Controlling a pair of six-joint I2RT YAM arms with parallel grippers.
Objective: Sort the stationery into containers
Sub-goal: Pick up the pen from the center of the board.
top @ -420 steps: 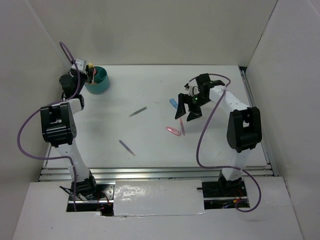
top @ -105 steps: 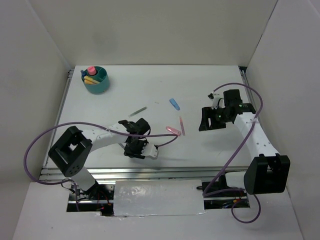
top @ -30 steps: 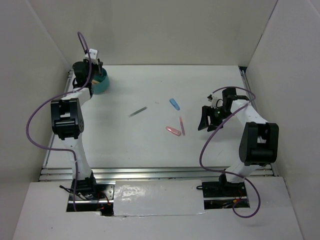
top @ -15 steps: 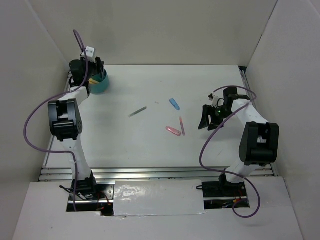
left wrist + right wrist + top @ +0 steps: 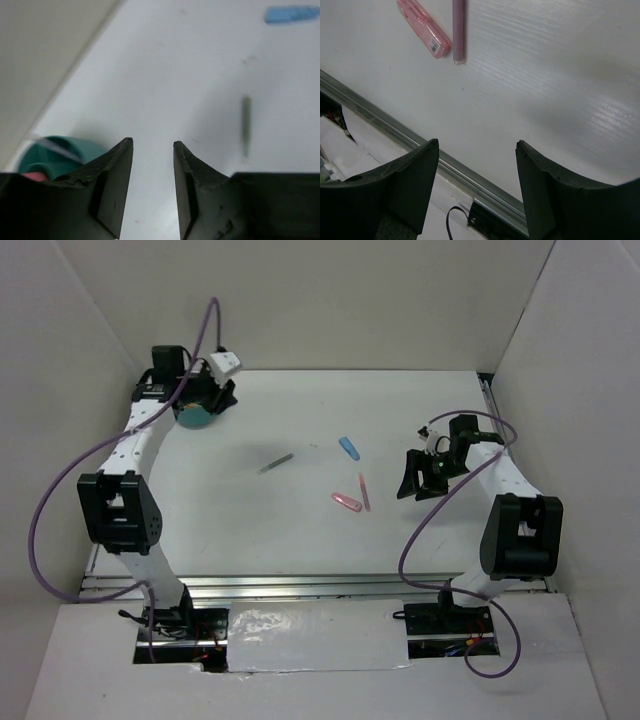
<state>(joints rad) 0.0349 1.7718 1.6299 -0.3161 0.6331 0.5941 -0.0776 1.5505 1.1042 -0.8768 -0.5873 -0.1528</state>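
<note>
Overall: stationery is seen scattered on the white surface (image 5: 300, 540), with one tub at the far left.
Left fingers (image 5: 125, 155): parted by a narrow gap, nothing held; hung just beside the tub, on its right side.
Right fingers (image 5: 427, 155): spread wide, nothing gripped; held over bare surface at the right, apart from all items.
Tub (image 5: 192, 420): teal, round, partly hidden by the left arm in the top view; a pink item (image 5: 34, 176) is seen inside at the edge of the left wrist view.
Dark pen (image 5: 277, 462): laid mid-surface, well apart from the tub; blurred in the left wrist view.
Blue piece (image 5: 348, 447): laid right of the dark pen, apart from it.
Pink clip (image 5: 346, 502): laid flat, near side of centre.
Pink pen (image 5: 364, 492): placed just beside the clip, its tip close to the clip's end; contact cannot be told.
</note>
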